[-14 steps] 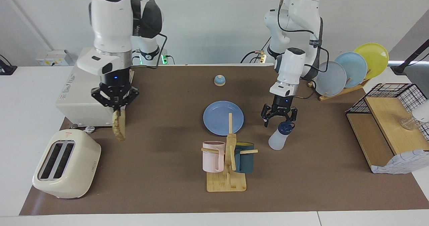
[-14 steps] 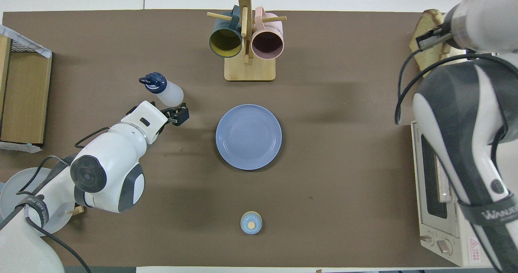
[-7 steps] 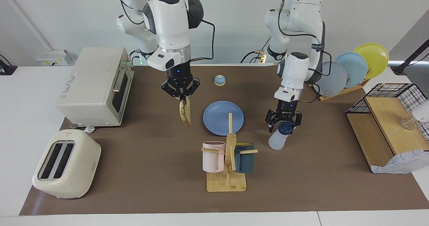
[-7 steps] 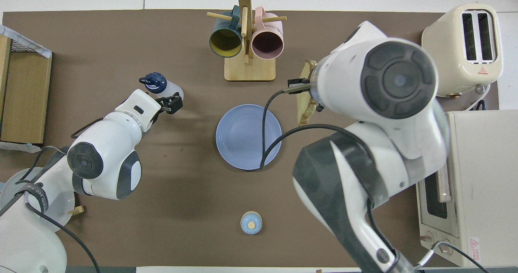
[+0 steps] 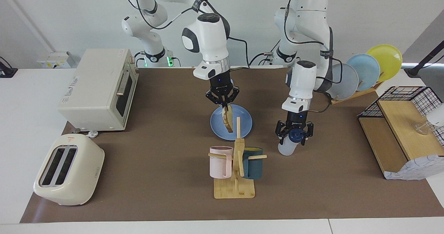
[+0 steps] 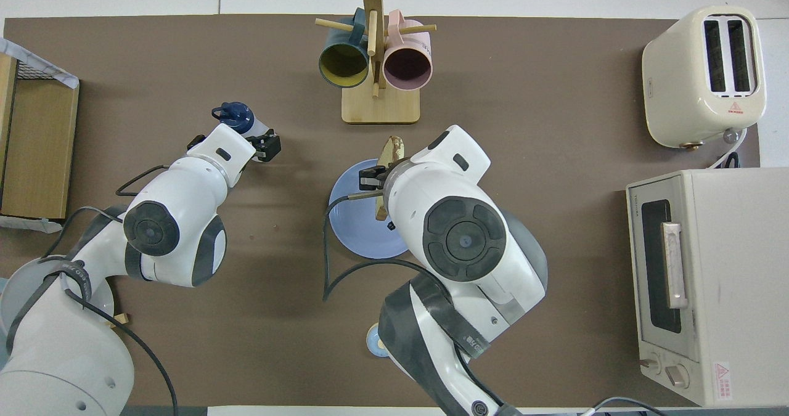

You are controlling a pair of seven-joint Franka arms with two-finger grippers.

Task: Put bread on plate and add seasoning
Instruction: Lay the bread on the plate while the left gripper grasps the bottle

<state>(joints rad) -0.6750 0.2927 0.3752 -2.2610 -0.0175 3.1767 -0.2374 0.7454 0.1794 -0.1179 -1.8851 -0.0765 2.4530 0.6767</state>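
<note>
The bread (image 5: 228, 120), a tan slice with a brown crust, hangs on edge from my right gripper (image 5: 223, 105), which is shut on its top edge. It is just over the blue plate (image 5: 244, 123) at the table's middle. In the overhead view the bread (image 6: 391, 151) shows over the plate's (image 6: 349, 234) rim on the mug-rack side. The seasoning bottle (image 5: 286, 146) stands beside the plate toward the left arm's end. My left gripper (image 5: 294, 136) is open, with one finger on each side of the navy cap (image 6: 236, 115).
A wooden mug rack (image 5: 236, 189) with a pink and a teal mug stands farther from the robots than the plate. A toaster (image 5: 67, 170) and toaster oven (image 5: 99, 88) are at the right arm's end. Upright plates (image 5: 364, 71) and a wire basket (image 5: 402, 123) are at the left arm's end.
My right arm has carried the bread from beside the toaster oven across to over the plate. My left gripper has moved across from beside the bottle to straddle its cap.
</note>
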